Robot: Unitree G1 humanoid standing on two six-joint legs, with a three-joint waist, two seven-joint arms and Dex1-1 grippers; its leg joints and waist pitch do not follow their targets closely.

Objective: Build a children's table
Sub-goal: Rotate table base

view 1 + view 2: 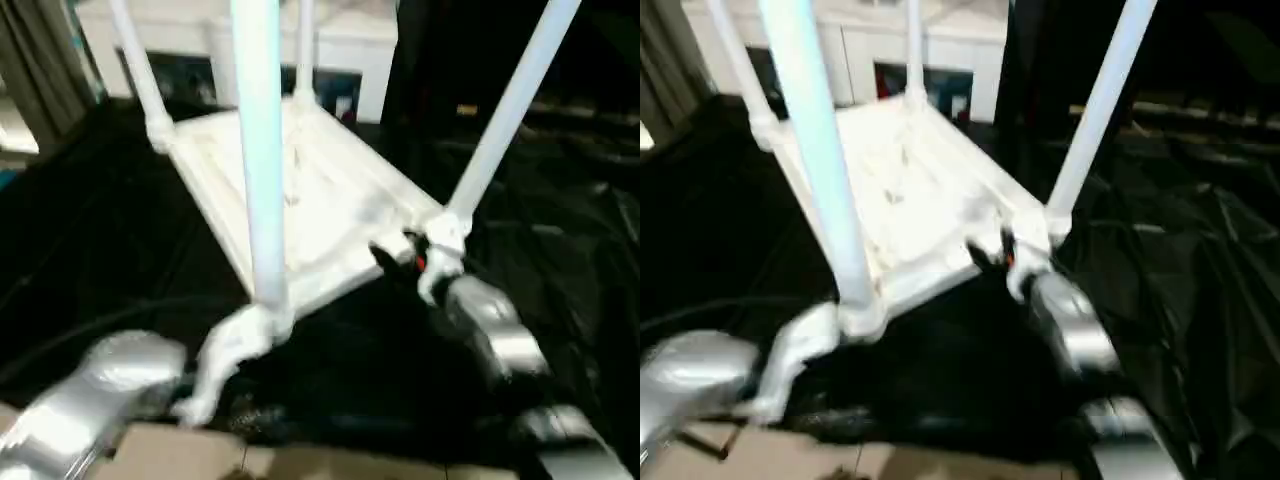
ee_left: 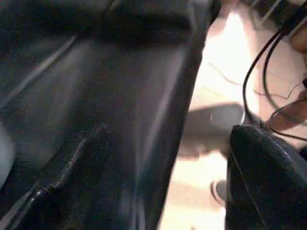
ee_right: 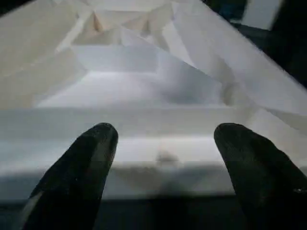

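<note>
Tabletop (image 1: 320,200) is seen upside down on the black sheet (image 1: 560,250), four legs (image 1: 262,150) socketed and standing up. Left gripper (image 1: 225,365) sits at the near-left corner; its fingers are spread wide. Right gripper (image 3: 165,158) is spread wide, unloaded, facing the near rim. For flipping, both corners should be gripped evenly first.

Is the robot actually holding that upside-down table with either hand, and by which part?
Nothing is held. The right gripper has open jaws facing the tabletop's near edge, not closed on it. The left gripper is open and empty.
</note>
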